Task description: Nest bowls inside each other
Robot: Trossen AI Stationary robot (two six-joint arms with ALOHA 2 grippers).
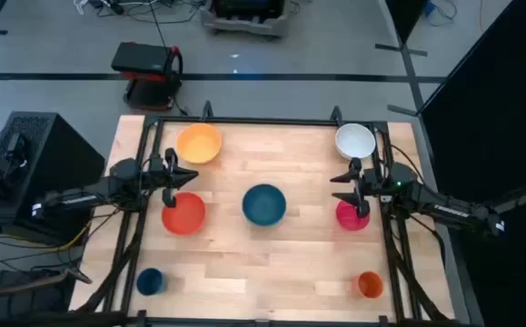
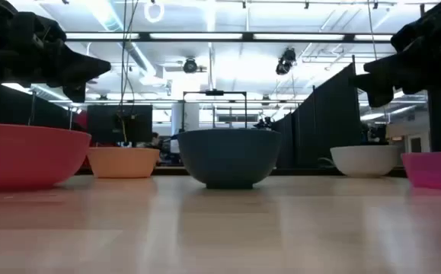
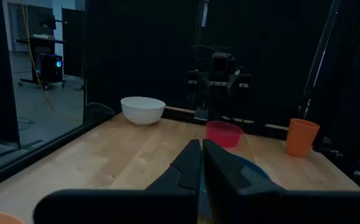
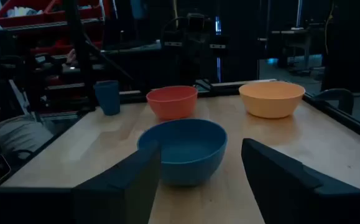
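Observation:
Five bowls stand apart on their bases on the wooden table: yellow-orange at the far left, red-orange at the left, dark teal in the middle, white at the far right, magenta at the right. My left gripper hovers shut above the table between the yellow-orange and red-orange bowls, pointing toward the table's right. My right gripper hovers open just beyond the magenta bowl, pointing toward the table's left; the teal bowl lies ahead of its fingers.
A dark blue cup stands at the near left corner and an orange cup at the near right. A black frame runs along the table's far edge and sides. Bare wood lies along the near edge between the cups.

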